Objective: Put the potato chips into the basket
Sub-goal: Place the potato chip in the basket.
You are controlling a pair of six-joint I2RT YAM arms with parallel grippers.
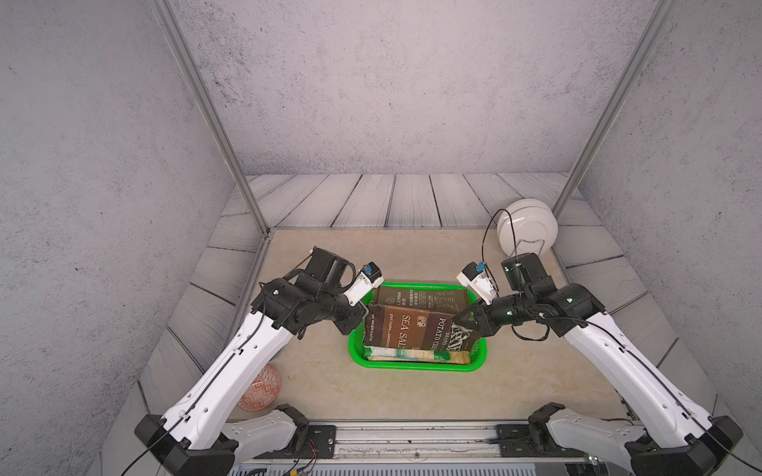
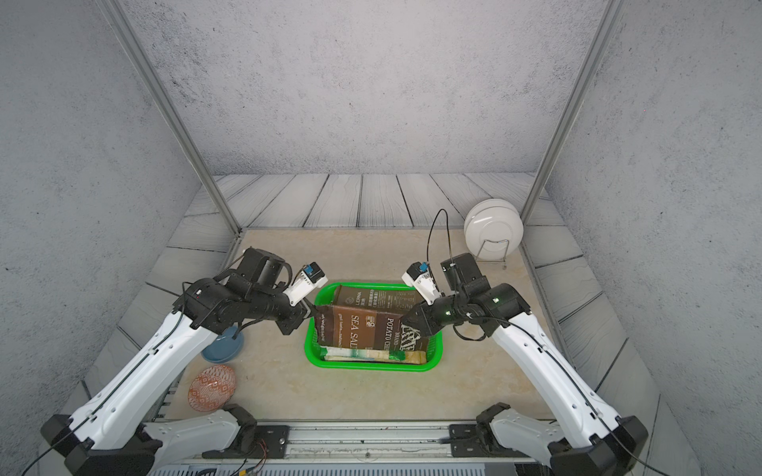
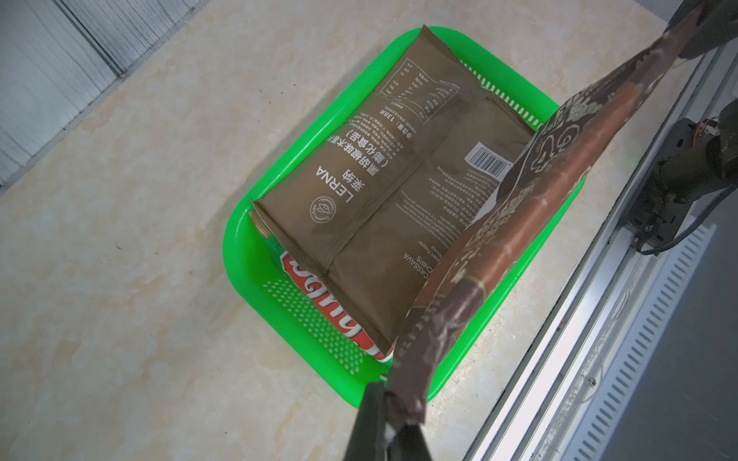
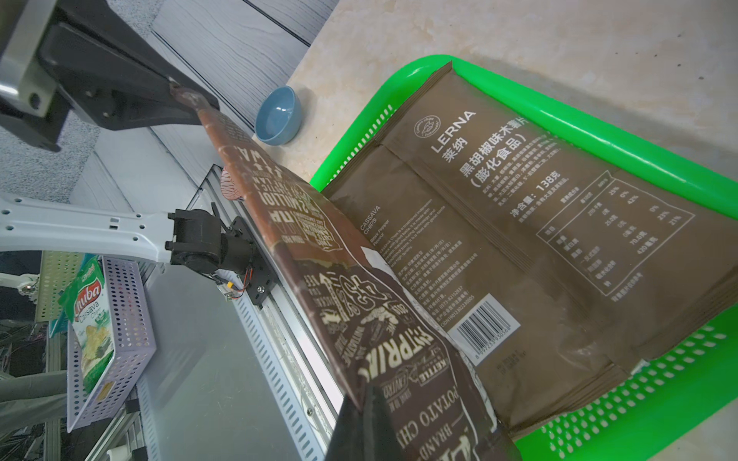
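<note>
A brown sea-salt potato chips bag (image 1: pixel 416 329) (image 2: pixel 363 331) hangs stretched over the green basket (image 1: pixel 412 368) (image 2: pixel 371 368), tilted on edge. My left gripper (image 1: pixel 366 315) (image 3: pixel 393 411) is shut on its left end and my right gripper (image 1: pixel 457 320) (image 4: pixel 369 399) is shut on its right end. Inside the basket (image 3: pixel 247 255) (image 4: pixel 519 103) an olive-brown LERNA bag (image 3: pixel 399 179) (image 4: pixel 539 219) lies flat over a green bag with a red logo (image 3: pixel 319 295). A cream and green bag (image 1: pixel 416 355) shows along the near wall. The basket's floor is mostly hidden.
White plates in a wire rack (image 1: pixel 527 226) stand at the back right. An orange-red patterned bowl (image 2: pixel 212 388) and a blue bowl (image 2: pixel 222 346) sit at the left under my left arm. A metal rail (image 1: pixel 416 439) runs along the near table edge.
</note>
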